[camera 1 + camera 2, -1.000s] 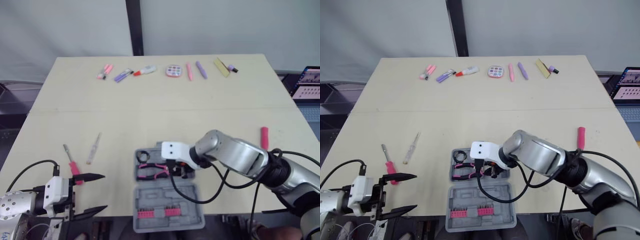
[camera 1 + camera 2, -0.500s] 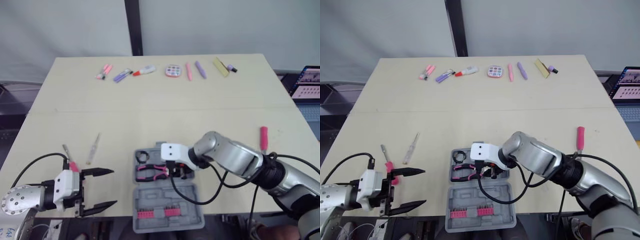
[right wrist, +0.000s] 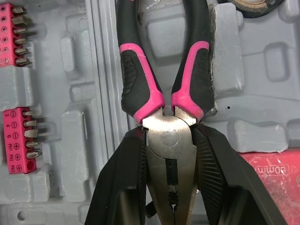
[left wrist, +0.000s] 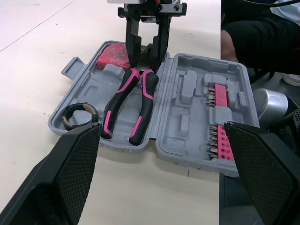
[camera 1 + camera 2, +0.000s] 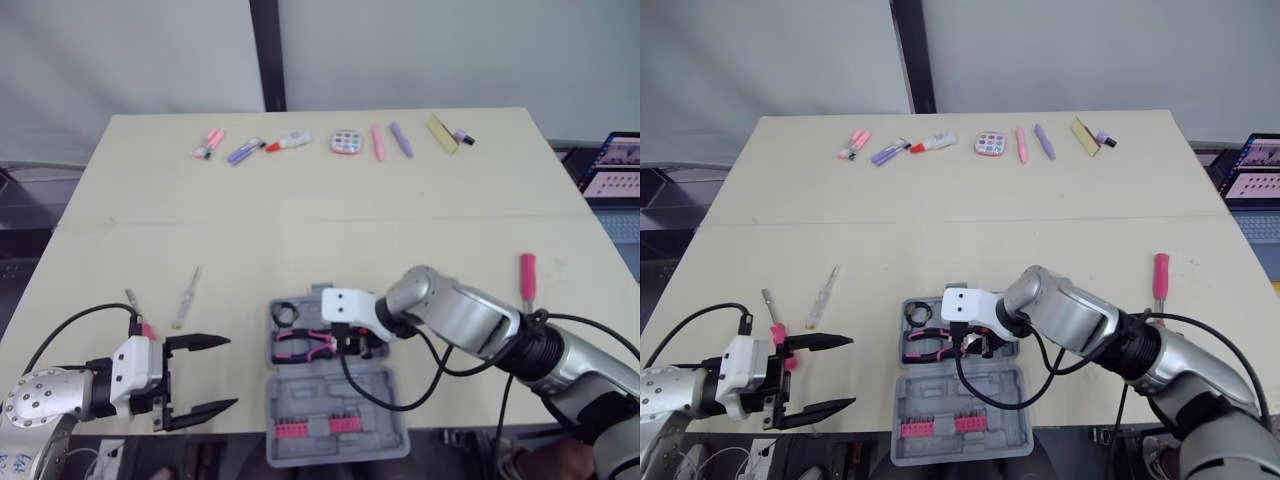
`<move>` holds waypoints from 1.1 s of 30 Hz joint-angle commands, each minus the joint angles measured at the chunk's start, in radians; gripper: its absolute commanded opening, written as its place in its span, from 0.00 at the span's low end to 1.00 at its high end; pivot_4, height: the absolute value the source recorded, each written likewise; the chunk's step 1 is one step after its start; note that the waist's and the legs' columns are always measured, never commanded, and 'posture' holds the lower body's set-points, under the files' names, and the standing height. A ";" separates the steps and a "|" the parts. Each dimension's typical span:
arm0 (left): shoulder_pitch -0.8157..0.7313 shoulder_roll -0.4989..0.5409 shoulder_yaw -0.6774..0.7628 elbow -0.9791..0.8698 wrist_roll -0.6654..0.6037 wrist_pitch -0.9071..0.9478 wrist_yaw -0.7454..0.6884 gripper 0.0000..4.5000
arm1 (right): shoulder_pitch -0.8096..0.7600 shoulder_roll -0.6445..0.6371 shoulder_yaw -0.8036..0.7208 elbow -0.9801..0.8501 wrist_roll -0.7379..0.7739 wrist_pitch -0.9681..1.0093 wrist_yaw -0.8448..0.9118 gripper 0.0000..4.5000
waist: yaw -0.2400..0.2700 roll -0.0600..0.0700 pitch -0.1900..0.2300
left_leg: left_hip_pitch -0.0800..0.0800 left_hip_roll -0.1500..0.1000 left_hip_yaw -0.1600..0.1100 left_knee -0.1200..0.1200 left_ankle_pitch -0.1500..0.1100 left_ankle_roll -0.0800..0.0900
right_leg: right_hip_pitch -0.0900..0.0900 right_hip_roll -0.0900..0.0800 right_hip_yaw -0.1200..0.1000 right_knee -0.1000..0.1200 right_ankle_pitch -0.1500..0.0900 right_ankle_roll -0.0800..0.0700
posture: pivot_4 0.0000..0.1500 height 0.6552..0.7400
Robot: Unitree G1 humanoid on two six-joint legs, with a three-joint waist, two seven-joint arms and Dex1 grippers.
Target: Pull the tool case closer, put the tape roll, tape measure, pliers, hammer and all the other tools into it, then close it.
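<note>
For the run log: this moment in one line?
right gripper: shut on pliers in tool case | left gripper: open | far-right hammer: on table

Pale wooden table [image 5: 320,220], seam across mid-frame.
Upper frame: row of pens, markers and small items [image 5: 346,141].
Lower centre: open grey tool case [image 5: 336,395].
Lower left: pink-handled screwdriver [image 5: 146,327], clear-handled screwdriver [image 5: 186,297].
Right edge: pink-handled hammer [image 5: 527,276].

The right gripper [image 3: 168,137] clamped the steel head of the black-and-pink pliers [image 3: 140,79], their handles lying across the grey tool case [image 3: 262,61]. Pink racks of bits [image 3: 18,136], a red tape measure [image 3: 276,187] and a tape roll [image 3: 253,4] sat nearby.
</note>
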 commanded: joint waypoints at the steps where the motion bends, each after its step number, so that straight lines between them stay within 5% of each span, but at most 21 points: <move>1: 0.006 -0.002 -0.001 -0.008 -0.005 -0.011 -0.001 1.00 | 0.003 0.008 -0.021 -0.019 -0.003 -0.020 0.031 0.21 | 0.000 0.000 0.000 | 0.000 0.000 0.000 0.000 0.000 0.000 | 0.000 0.000 0.000 0.000 0.000 0.000 | 1.00 0.92; 2: 0.007 -0.004 -0.002 -0.007 -0.004 -0.012 -0.001 1.00 | 0.003 0.008 -0.021 -0.019 -0.004 -0.024 0.036 0.45 | 0.000 0.000 0.000 | 0.000 0.000 0.000 0.000 0.000 0.000 | 0.000 0.000 0.000 0.000 0.000 0.000 | 1.00 0.92; 7: 0.011 -0.010 -0.008 -0.005 -0.001 -0.017 0.001 1.00 | -0.007 -0.002 -0.056 -0.039 0.008 -0.016 0.055 0.97 | 0.000 0.000 0.000 | 0.000 0.000 0.000 0.000 0.000 0.000 | 0.000 0.000 0.000 0.000 0.000 0.000 | 1.00 0.92; 16: -0.001 -0.034 -0.014 0.004 -0.020 0.007 0.029 1.00 | 0.151 -0.004 -0.337 -0.160 0.125 -0.022 0.012 0.99 | 0.003 -0.001 -0.001 | 0.000 0.000 0.000 0.000 0.000 0.000 | 0.001 0.000 0.000 0.000 0.000 0.000 | 1.00 0.92; 25: -0.040 -0.054 -0.029 0.051 -0.025 0.022 0.038 1.00 | 0.406 0.105 -0.444 -0.091 0.126 -0.279 -0.051 0.00 | 0.001 -0.001 -0.001 | 0.000 0.000 0.000 0.001 0.000 0.000 | 0.002 0.000 -0.001 0.000 0.000 0.000 | 1.00 0.92; 33: -0.059 -0.061 -0.036 0.085 -0.014 0.002 0.031 1.00 | 0.455 0.140 -0.393 0.017 0.053 -0.411 -0.047 0.00 | 0.002 -0.002 -0.001 | 0.001 0.000 0.000 0.001 0.000 0.000 | 0.002 0.000 -0.001 0.001 0.000 0.000 | 1.00 0.92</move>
